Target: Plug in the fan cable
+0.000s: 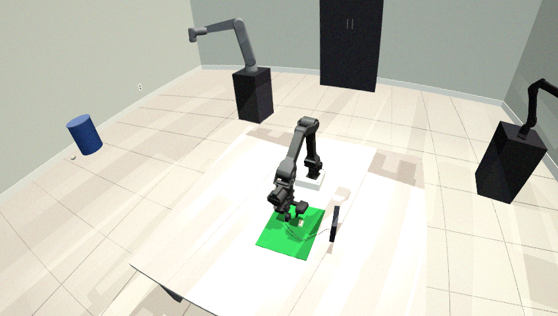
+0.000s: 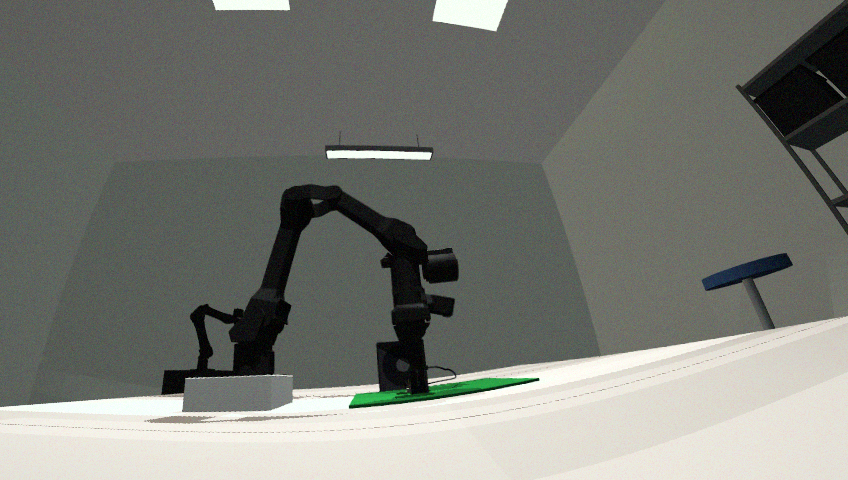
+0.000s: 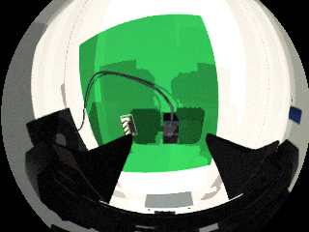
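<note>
The green board [image 1: 289,250] [image 2: 493,383] [image 3: 179,39] lies flat on the table. The black plug [image 1: 287,217] [image 3: 171,127] stands on it, with its cable [image 1: 303,239] [image 3: 127,77] running to the fan. The white four-pin header [image 1: 301,223] [image 3: 128,125] is separate from the plug, to its left in the wrist view, with pins exposed. My gripper [image 1: 291,216] [image 2: 418,390] [image 3: 170,138] is open and low over the board, one finger on each side of the plug in the wrist view. The left fingertip appears close to the header there; contact cannot be told.
The black fan [image 1: 334,224] [image 2: 387,364] [image 3: 47,129] stands upright beside the board. The arm's base block [image 1: 309,183] [image 2: 238,393] is behind the board in the top view. Other arms on pedestals [image 1: 253,95] [image 1: 508,164] and a blue bin [image 1: 85,135] stand away from the table.
</note>
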Controlling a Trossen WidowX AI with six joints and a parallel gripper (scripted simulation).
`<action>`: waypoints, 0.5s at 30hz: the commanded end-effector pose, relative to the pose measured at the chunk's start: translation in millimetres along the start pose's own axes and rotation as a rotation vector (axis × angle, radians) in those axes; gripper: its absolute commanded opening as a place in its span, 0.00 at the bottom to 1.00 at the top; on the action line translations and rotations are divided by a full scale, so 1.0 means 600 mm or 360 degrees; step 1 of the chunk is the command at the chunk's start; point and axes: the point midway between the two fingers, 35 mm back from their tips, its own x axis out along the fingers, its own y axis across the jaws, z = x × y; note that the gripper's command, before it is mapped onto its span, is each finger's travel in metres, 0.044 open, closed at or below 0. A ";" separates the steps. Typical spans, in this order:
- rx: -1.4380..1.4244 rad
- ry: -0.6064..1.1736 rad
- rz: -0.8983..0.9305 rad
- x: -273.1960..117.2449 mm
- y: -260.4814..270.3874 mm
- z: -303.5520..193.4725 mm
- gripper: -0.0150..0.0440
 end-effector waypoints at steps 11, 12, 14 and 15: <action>0.0006 0.0018 -0.0007 0.042 -0.001 -0.005 1.00; 0.0006 0.0018 -0.0007 0.045 -0.001 -0.005 1.00; 0.0006 0.0018 -0.0007 0.050 -0.001 -0.006 1.00; 0.0006 0.0018 -0.0007 0.053 -0.001 -0.006 1.00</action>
